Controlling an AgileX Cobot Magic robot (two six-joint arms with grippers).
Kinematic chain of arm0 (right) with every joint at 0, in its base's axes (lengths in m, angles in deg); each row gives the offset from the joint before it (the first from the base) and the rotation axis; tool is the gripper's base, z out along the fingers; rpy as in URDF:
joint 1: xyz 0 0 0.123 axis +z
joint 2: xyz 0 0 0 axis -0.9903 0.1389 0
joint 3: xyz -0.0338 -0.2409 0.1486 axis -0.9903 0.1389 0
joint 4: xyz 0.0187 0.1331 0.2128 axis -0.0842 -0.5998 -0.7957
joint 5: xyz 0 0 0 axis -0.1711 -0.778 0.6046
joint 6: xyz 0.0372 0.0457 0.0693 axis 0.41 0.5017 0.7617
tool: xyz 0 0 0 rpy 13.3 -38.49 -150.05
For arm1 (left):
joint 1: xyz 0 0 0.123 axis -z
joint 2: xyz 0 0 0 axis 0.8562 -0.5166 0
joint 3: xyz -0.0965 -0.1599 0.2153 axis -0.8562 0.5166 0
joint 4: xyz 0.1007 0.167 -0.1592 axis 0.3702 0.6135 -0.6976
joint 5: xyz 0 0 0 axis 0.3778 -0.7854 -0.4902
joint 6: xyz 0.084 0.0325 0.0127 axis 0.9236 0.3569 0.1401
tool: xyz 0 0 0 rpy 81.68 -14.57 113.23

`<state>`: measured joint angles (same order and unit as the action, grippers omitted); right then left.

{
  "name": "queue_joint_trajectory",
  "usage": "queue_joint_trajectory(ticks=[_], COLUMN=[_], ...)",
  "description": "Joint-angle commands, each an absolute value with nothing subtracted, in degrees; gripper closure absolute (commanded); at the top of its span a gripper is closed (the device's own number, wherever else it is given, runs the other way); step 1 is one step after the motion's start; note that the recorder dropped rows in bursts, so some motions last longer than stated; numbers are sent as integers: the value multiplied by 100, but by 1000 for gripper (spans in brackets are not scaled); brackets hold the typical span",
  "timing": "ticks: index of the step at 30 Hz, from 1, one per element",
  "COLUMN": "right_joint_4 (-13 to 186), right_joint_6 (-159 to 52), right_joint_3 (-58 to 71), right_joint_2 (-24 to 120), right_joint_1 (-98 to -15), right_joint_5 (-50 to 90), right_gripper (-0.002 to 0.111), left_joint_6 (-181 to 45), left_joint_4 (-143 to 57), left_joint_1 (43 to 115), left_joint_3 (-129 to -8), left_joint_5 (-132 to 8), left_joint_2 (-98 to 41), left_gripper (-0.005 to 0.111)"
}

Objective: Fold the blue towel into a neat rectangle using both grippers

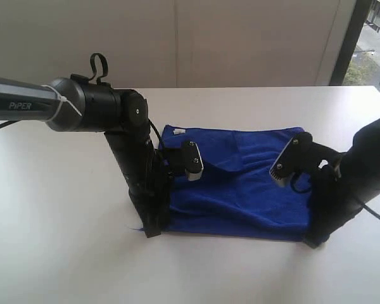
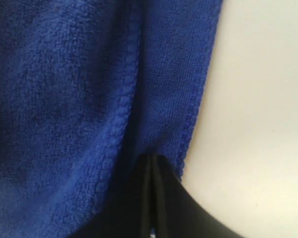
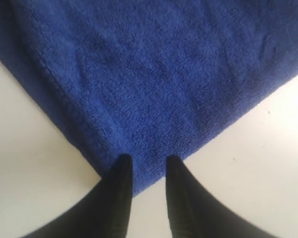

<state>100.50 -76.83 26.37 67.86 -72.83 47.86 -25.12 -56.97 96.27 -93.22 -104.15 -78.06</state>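
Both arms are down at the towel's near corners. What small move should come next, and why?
Probably close the right gripper on the corner of the blue towel. Its fingers stand apart with the corner between them, while the left gripper looks shut on the towel's edge. Lifting should wait for both.

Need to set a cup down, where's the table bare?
The table is bare left of the left pincer, along the near edge before the blue towel, and beyond its far edge. Crowded at the towel's near corners, where the left pincer and right pincer sit.
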Motion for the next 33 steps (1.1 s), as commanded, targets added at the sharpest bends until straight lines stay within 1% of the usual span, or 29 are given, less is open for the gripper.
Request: queue_joint_trajectory(ticks=[1,9,16,23,33], right_joint_4=[10145,10027,9523,9555,10171], right_joint_6=[-7704,-8016,-8747,-8726,-8233], right_joint_3=[2670,2670,2670,2670,2670], right_joint_2=[6924,7068,7093,7093,7336], right_joint_1=[-7272,-7272,-7108,-7072,-7072], right_joint_5=[4644,4553,4850,4779,4693], right_gripper=[76,75,75,76,77], left_joint_6=[-2538,-2538,-2538,-2538,-2538], left_joint_4=[-5728,-5728,-5728,-5728,-5728], left_joint_1=[9612,9612,9612,9612,9612], left_joint_3=[-9254,-9254,-9254,-9254,-9254], left_joint_5=[-10569,-10569,-10556,-10556,-10556], left_joint_2=[-7809,-7809,-7809,-7809,-7809], left_gripper=[107,107,107,107,107])
